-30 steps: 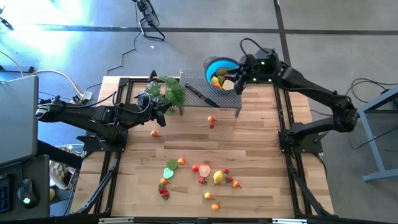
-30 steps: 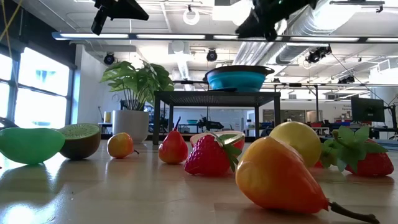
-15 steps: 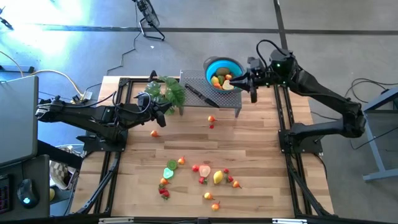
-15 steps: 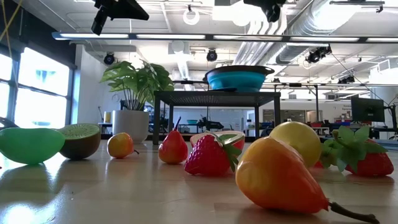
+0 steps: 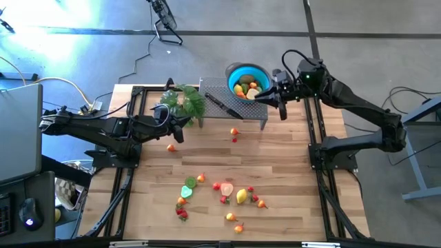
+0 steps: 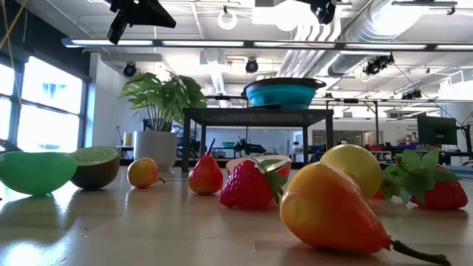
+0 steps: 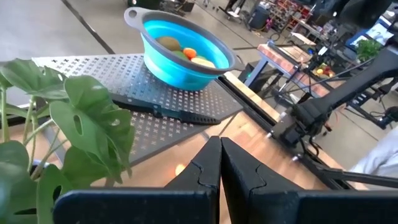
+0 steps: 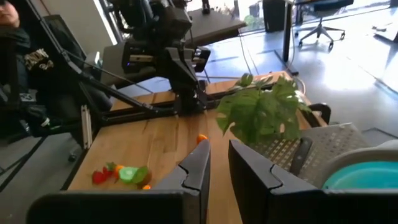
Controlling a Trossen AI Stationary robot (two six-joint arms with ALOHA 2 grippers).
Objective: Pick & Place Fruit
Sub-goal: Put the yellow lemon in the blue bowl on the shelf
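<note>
The blue bowl (image 5: 247,76) stands on a grey perforated stand (image 5: 249,110) at the table's far side, with several toy fruits (image 5: 242,89) inside it. More fruits (image 5: 238,196) lie scattered on the near middle of the table, among them a green lime (image 5: 188,190) and strawberries (image 5: 182,213). My right gripper (image 5: 270,98) hovers just right of the bowl; in its wrist view it is open (image 8: 219,149) and empty. My left gripper (image 5: 185,122) waits shut (image 7: 219,142) beside the leafy plant (image 5: 185,102), holding nothing.
A black-handled knife (image 5: 224,105) lies on the stand left of the bowl. Two small fruits (image 5: 234,131) lie in front of the stand and an orange one (image 5: 171,147) lies near my left gripper. In the low view a kiwi (image 6: 96,166) and a lemon (image 6: 351,166) show up close.
My right gripper has moved from above the bowl toward the table's near side and now hangs beside the bowl's right rim. A pale fruit piece that the gripper covered before now shows in the bowl's near right part.
</note>
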